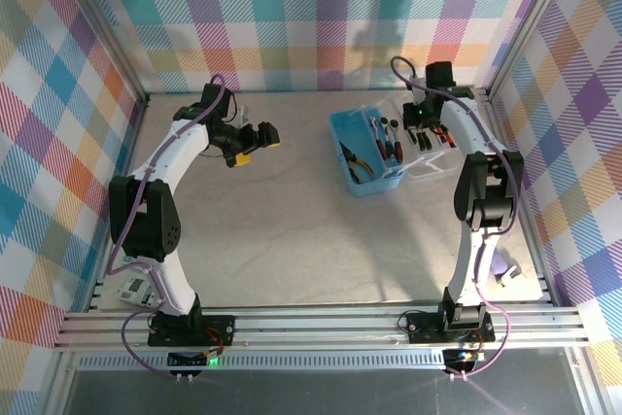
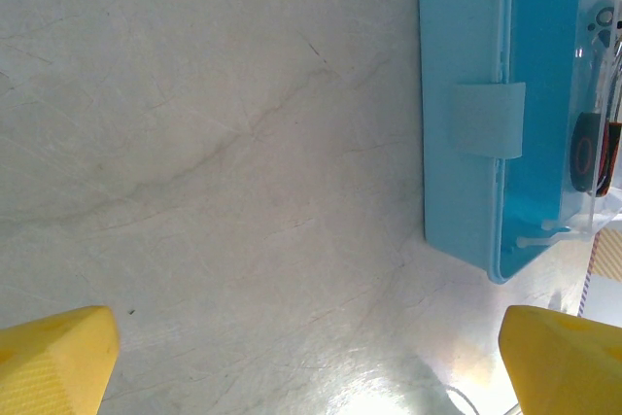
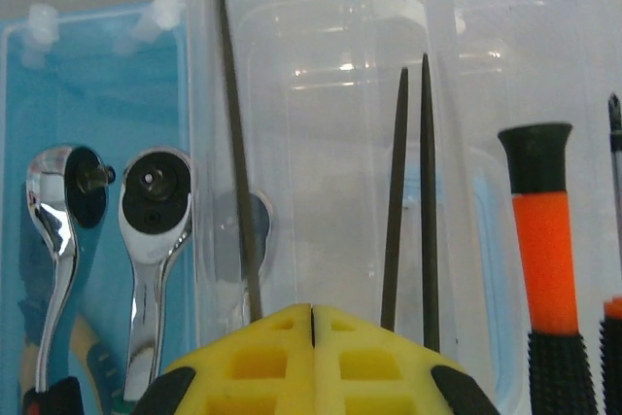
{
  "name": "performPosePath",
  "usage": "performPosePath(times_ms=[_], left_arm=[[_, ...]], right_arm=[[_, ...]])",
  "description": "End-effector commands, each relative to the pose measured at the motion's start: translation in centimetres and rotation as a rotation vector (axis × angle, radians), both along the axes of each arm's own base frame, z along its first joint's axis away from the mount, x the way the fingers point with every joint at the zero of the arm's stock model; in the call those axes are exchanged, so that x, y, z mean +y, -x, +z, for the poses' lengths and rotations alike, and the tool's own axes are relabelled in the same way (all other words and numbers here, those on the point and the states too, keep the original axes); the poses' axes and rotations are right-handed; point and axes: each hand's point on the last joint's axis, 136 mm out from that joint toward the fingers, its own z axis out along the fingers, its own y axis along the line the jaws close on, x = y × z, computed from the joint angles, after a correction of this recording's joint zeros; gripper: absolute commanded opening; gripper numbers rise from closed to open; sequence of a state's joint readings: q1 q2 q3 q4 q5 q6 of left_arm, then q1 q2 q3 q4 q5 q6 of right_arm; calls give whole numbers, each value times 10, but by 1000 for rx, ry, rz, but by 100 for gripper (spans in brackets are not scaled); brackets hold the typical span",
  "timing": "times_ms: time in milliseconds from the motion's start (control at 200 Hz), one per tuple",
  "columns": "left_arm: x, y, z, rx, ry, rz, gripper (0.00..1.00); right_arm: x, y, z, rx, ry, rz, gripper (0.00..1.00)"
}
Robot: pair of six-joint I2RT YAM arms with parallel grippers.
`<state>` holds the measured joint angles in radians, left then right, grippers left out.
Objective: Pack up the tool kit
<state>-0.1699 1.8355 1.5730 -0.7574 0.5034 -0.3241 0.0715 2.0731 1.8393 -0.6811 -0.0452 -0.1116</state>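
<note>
step: filling case [image 1: 340,143] | right gripper [image 3: 311,323] pinched closed, empty-looking, over lid [image 3: 321,94] at case's 3 o'clock | left gripper [image 1: 260,138] wide, idle | next: spread fingers, grasp screwdriver [image 3: 549,240]

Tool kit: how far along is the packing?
Done: pliers and three wrenches lie in the blue case. In hand: the right gripper is shut over the clear lid; whether it holds anything is unclear. The left gripper is open. Remaining: orange-handled screwdriver and thin rods on the lid, then closing.
</note>
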Motion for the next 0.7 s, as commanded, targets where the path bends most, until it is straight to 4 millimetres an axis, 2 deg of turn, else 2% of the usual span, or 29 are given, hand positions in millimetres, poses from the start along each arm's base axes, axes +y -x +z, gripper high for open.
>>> performPosePath(times_ms=[0, 90, 205, 270, 340, 375, 435, 555, 585, 690], left_arm=[[-6, 3, 7, -10, 2, -22, 100], [-6, 4, 6, -7, 2, -23, 100], [-8, 3, 3, -6, -4, -26, 100], [-11, 2, 0, -4, -23, -34, 100], [-20, 0, -5, 0, -58, -61, 100], [-26, -1, -7, -1, -77, -80, 100], [-41, -4, -12, 0, -102, -115, 100], [-76, -13, -19, -17, -105, -168, 100], [-86, -15, -20, -22, -92, -181, 100], [-121, -18, -26, -33, -28, -230, 100]], right_arm=[[4, 19, 1, 46, 5, 5, 1], [4, 17, 16, 16, 0, 5, 3], [5, 13, 54, -53, -34, -19, 10], [2, 15, 78, -88, -45, -44, 25], [-4, 24, 97, -98, -68, -86, 50], [-6, 32, 103, -96, -75, -105, 56], [-12, 49, 101, -72, -87, -155, 63], [-30, 89, 86, -46, -121, -287, 90], [-35, 100, 82, -39, -134, -324, 100], [-57, 135, 66, -21, -170, -477, 99]])
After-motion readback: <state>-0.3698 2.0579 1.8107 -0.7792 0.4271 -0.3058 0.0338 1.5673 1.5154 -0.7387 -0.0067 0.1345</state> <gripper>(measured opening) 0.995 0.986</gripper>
